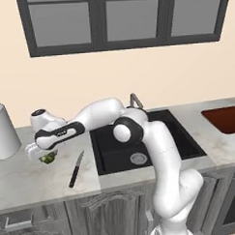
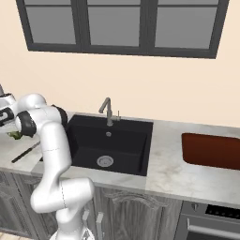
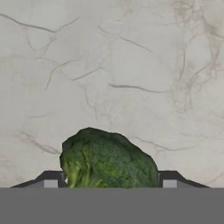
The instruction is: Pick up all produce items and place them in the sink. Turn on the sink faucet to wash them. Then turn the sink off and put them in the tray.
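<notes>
One broccoli floret sits between the fingers of the gripper, which is closed on it just above the marble counter, near the counter's left end and well left of the sink. One black-handled knife lies on the counter between the floret and the sink's left rim. One faucet stands at the sink's back edge. One reddish-brown tray rests toward the counter's right end. One white cylinder stands at the far left.

Bare marble counter lies open beyond the broccoli floret. A black-handled knife lies near on the sink side; a white paper-towel roll stands opposite.
</notes>
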You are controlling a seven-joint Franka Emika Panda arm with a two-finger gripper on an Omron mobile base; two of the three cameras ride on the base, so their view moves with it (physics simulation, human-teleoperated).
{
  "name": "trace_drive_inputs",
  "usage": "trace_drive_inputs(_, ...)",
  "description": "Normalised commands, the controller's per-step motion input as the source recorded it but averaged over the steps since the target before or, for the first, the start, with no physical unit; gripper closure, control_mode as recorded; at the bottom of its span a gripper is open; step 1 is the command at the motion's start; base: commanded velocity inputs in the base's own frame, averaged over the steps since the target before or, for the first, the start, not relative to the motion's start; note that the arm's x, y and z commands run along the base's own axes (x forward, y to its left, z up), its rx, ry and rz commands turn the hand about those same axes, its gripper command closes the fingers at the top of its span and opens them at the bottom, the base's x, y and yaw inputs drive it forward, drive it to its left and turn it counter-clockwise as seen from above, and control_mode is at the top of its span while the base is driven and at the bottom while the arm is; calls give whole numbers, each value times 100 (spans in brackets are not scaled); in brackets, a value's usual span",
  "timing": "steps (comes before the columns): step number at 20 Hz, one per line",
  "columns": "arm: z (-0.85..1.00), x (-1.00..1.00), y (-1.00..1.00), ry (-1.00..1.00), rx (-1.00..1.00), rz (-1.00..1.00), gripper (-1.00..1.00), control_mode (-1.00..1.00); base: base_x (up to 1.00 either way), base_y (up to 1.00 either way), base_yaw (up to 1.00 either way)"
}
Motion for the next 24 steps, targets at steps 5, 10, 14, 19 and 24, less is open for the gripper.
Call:
trace_drive_inputs(5,19,-4,-14,-2,0,-1,100,-100,0,0,0)
trace_drive_inputs(10,35,-20,-34,-5,4,-9,100,-100,0,0,0)
trace_drive_inputs(14,36,-25,-49,-6,8,-4,100,-100,0,0,0)
trace_drive_inputs(19,30,-23,-60,-14,8,0,100,-100,0,0,0)
trace_drive_inputs(24,30,-12,-70,-17,8,0,100,-100,0,0,0)
